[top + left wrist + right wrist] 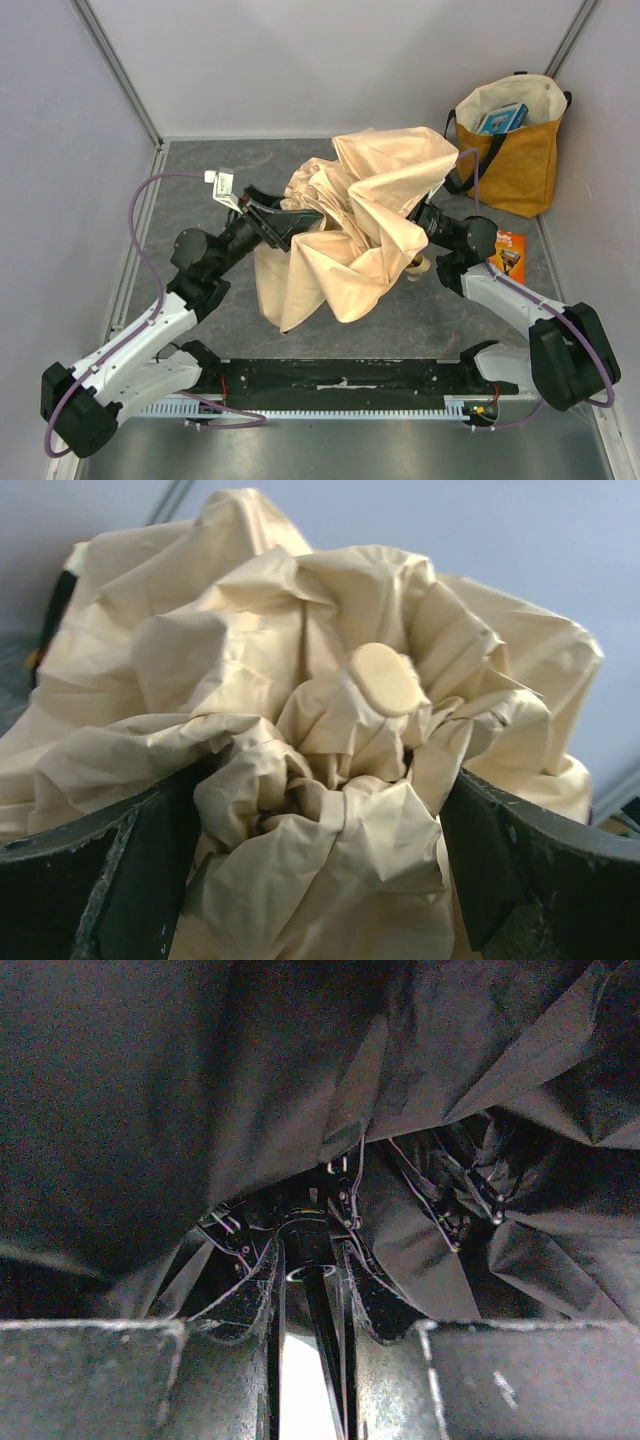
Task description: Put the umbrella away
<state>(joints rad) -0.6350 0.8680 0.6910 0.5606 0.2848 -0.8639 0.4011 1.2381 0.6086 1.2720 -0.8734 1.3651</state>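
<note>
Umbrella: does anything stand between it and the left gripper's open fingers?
Nothing visible does. The left gripper is open, with bunched cream fabric of the umbrella lying between its fingers. The right gripper grips the black shaft under the canopy.

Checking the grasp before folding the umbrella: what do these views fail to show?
- Top view: umbrella canopy covers the right gripper.
- Left wrist view: bunched canopy hides the shaft.
- Right wrist view: shaft's lower end cut off by bottom edge; ribs dim.
- Top view: tote bag contents too small.
</note>
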